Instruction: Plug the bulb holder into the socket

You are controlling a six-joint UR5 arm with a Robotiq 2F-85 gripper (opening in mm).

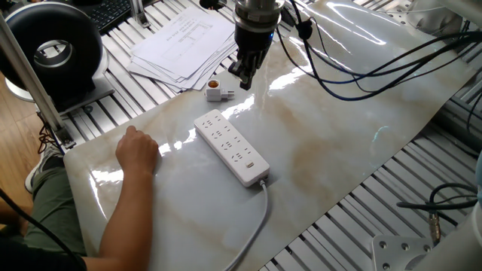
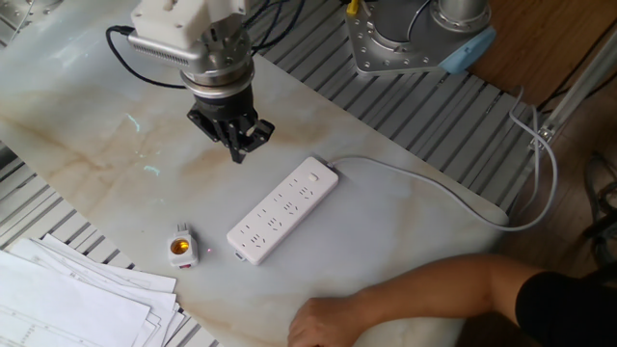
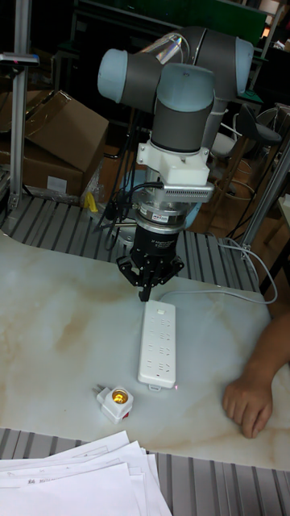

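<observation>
The gripper point(image 2: 237, 149) is seen pointed straight down in the upper left of the other fixed view, its fingers drawn close together with nothing held between them. Just below and right of it, 1 socket point(image 2: 282, 211) is laid diagonally at mid-frame, its cable point(image 2: 453, 197) trailing right. 1 bulb holder point(image 2: 180, 247) is found lower left, near the socket's end, orange opening upward. 1 stack of papers point(image 2: 67, 294) fills the bottom left; its print cannot be read. 1 person's hand point(image 2: 323, 324) is rested at bottom centre.
</observation>
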